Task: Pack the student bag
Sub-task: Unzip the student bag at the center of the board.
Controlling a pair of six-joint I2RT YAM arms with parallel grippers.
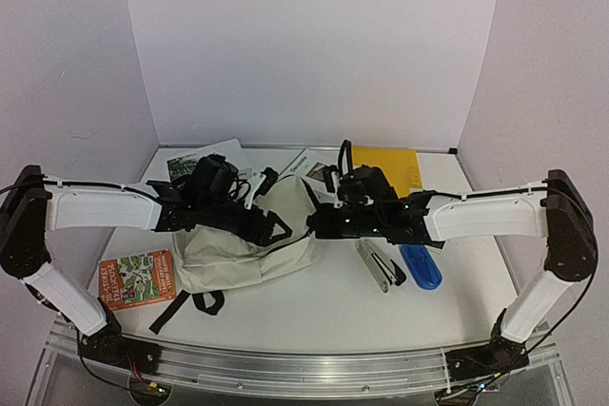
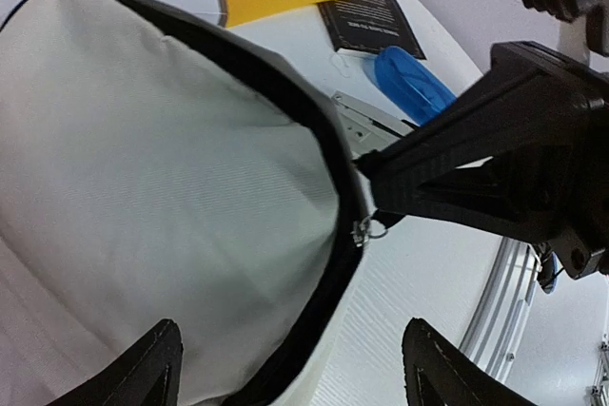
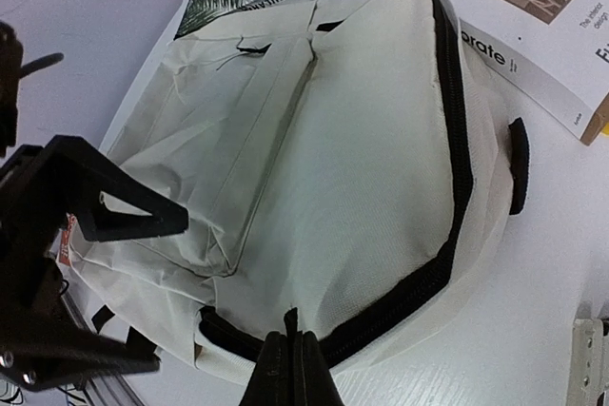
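"Nothing seems to be going into the student bag (image 1: 249, 259) yet. It is lying flat on the table (image 1: 314, 316), left of middle, between the two arms, and its black zip (image 3: 455, 140) is looking closed along the edge that shows."

"So opening it is the step in hand?"

"I am judging so. The right gripper (image 3: 294, 349) is pressing its jaws fully together at the zip pull (image 2: 369, 228); whether it is actually pinching the pull, I cannot tell. The left gripper (image 2: 290, 344) is hanging wide open over the cream fabric, holding nothing."

"And what is waiting to be packed?"

"An orange book (image 1: 138, 278) is lying just beside the bag on the left. A blue case (image 1: 420, 267) and a metal tool (image 1: 374, 263) are lying to the right, with a yellow folder (image 1: 388, 166) and magazines (image 1: 190, 157) behind. The arms themselves are crowding the zip side."
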